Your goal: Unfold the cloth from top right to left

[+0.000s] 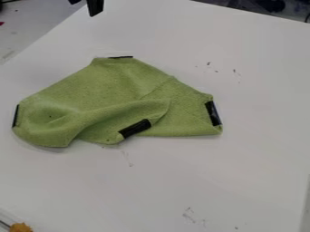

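Green fabric cloth point(109, 86), left to centre of the frame on the smooth white tabletop point(242, 181), may drag whole if you pinch several layers; a shallow grip may slip off its black edge tabs point(213, 113). The outline is irregular, with a diagonal fold and rumpled left end. Your black two-finger end effector point(84, 8), upper left, is spread wide, empty.

One cloth point(115, 86), four tabs point(134, 128), one gripper point(84, 5), one orange lump point(21, 227)
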Robot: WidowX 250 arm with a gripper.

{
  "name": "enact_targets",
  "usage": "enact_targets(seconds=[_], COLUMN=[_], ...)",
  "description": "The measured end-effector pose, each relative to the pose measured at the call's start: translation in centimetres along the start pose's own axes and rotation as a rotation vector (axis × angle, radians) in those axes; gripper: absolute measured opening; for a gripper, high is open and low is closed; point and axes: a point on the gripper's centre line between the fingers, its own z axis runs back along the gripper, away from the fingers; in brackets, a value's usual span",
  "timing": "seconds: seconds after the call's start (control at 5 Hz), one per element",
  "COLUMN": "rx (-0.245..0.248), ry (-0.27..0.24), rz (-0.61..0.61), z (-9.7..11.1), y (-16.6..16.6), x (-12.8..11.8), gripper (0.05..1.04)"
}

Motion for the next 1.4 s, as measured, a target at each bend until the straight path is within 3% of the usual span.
enact_targets(seconds=[0.2,0.4,0.6,0.8,1.0,1.2,1.4], rx=[-0.028,-0.028,0.027,0.040,0.018,0.015,-0.029], ry=[0.031,0.018,-0.040,-0.006,0.054,0.050,0.060], rz=[0.006,0.095,0.111,0.110,0.122,0.176,0.262], z=[-1.9,-3.9,-1.9,-0.4,1.4,2.0,1.2], y=[-0.6,-3.4,-5.7,-9.4,-14.5,-18.6,-21.3], x=[-0.5,-2.1,-2.0,-2.7,-4.1,-5.8,-7.0], gripper=[0.999,0.999,0.999,0.999,0.999,0.999,0.999])
